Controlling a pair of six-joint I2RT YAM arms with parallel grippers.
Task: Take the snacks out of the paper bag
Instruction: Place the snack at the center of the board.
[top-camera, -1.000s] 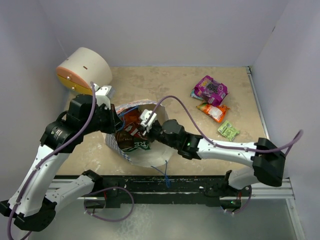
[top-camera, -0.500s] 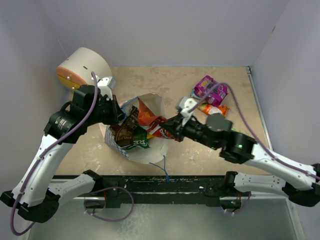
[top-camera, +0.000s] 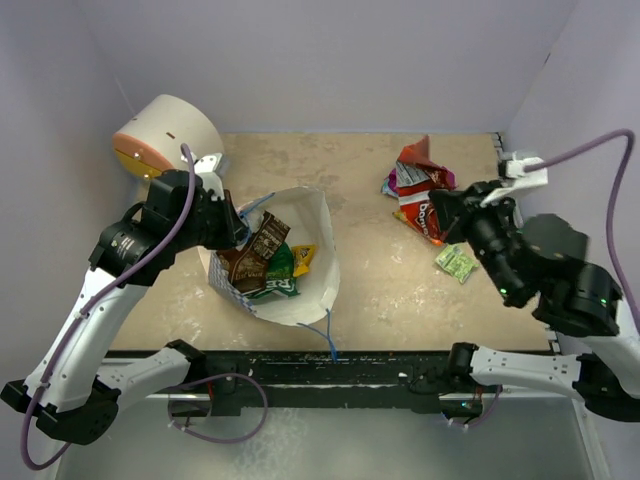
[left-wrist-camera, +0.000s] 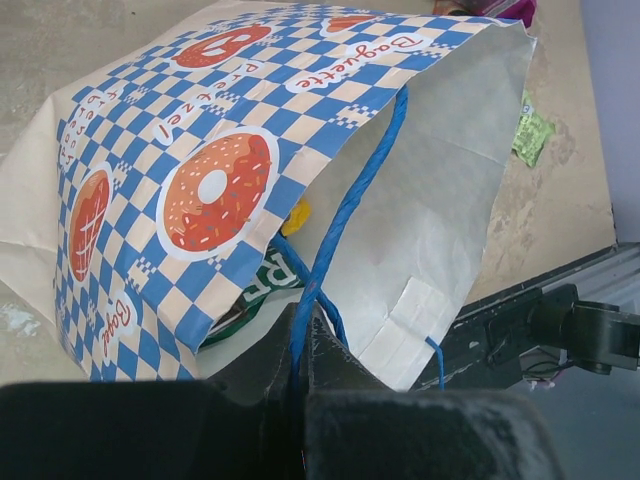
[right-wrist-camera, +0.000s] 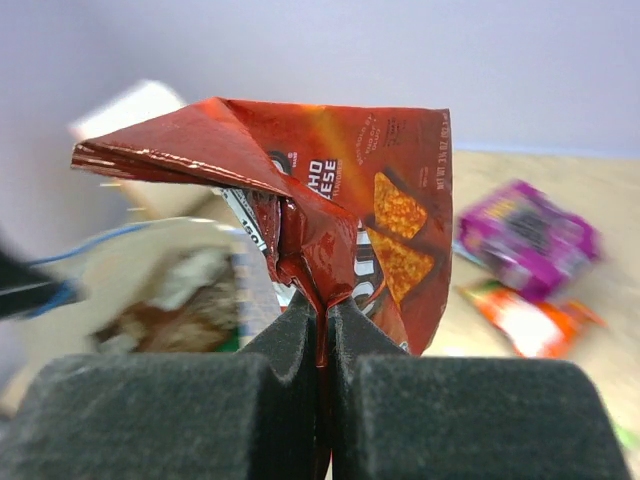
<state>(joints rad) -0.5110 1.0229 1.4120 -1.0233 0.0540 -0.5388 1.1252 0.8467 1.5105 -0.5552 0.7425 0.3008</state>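
1. The left gripper (left-wrist-camera: 300, 335) is pinching fully shut on the blue cord handle (left-wrist-camera: 353, 200) of the paper bag (top-camera: 318, 290), which is lying open on the near-left part of the table (top-camera: 370, 300).
2. A brown packet (top-camera: 258, 250), a green bag (top-camera: 281, 282) and a yellow packet (top-camera: 303, 258) are showing inside the bag.
3. The right gripper (right-wrist-camera: 322, 325) is clamping tight on the red Doritos bag (right-wrist-camera: 350, 190) and holding it above the far right of the table.
4. A purple pouch (right-wrist-camera: 525, 235), an orange packet (right-wrist-camera: 528, 322) and a light-green packet (top-camera: 456, 262) are lying on the table at the right.
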